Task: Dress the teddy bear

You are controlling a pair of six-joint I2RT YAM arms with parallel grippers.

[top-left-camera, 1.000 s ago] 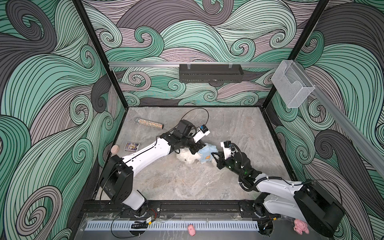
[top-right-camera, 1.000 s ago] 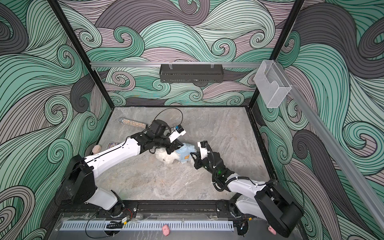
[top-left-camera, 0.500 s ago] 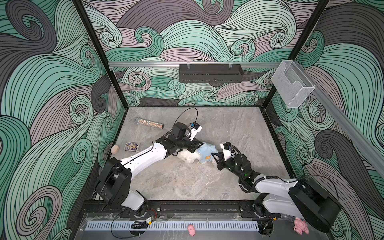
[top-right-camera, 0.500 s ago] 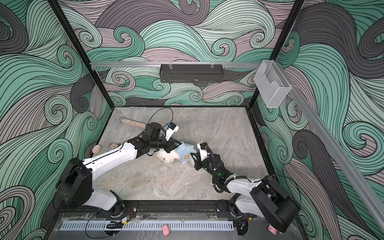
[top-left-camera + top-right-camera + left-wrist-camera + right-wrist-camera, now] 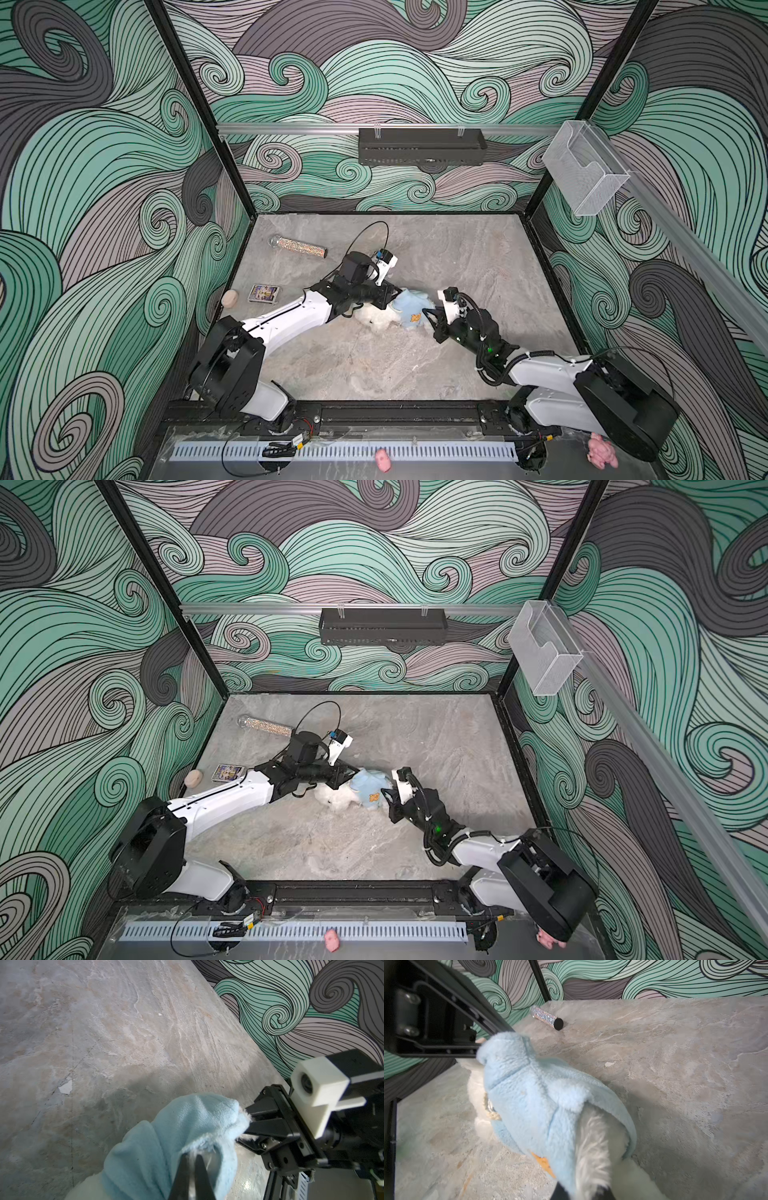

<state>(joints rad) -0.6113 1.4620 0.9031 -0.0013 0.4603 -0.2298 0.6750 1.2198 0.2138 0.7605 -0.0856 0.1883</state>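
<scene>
- Near the middle of the table (image 5: 457, 257), in both top views, the teddy bear (image 5: 376, 319) (image 5: 337, 801) lies low on the surface. It is a fluffy white plush, partly wrapped in a blue jacket (image 5: 409, 303) (image 5: 368, 785).
- The bear sits directly between the two tools. The left tool (image 5: 392, 296) (image 5: 351, 774) meets the jacket on the side facing left and back. The right tool (image 5: 428, 316) (image 5: 387, 799) meets the opposite end, facing right.
- Bare white fur sticks out toward the front left. The jacket covers the middle, and it has a small orange patch (image 5: 414, 319) just beside the right tool.
- From the left wrist camera, the left tool (image 5: 192, 1157) has its two dark fingers (image 5: 202, 1176) pressed almost together. They pinch the fuzzy edge of the blue jacket (image 5: 166, 1136), which bunches up around them.
- From the right wrist camera, only the tips of the right tool (image 5: 581, 1192) show at the picture's edge. They stand slightly apart, with the teddy bear (image 5: 593, 1147) fur and the blue jacket (image 5: 529, 1105) hem between them. I cannot tell whether they squeeze the plush or only straddle it.
- A glitter tube (image 5: 298, 246) lies toward the back left of the table. A card pack (image 5: 264, 293) and a pale ball (image 5: 229, 298) lie near the left edge. All three are well apart from the bear.
</scene>
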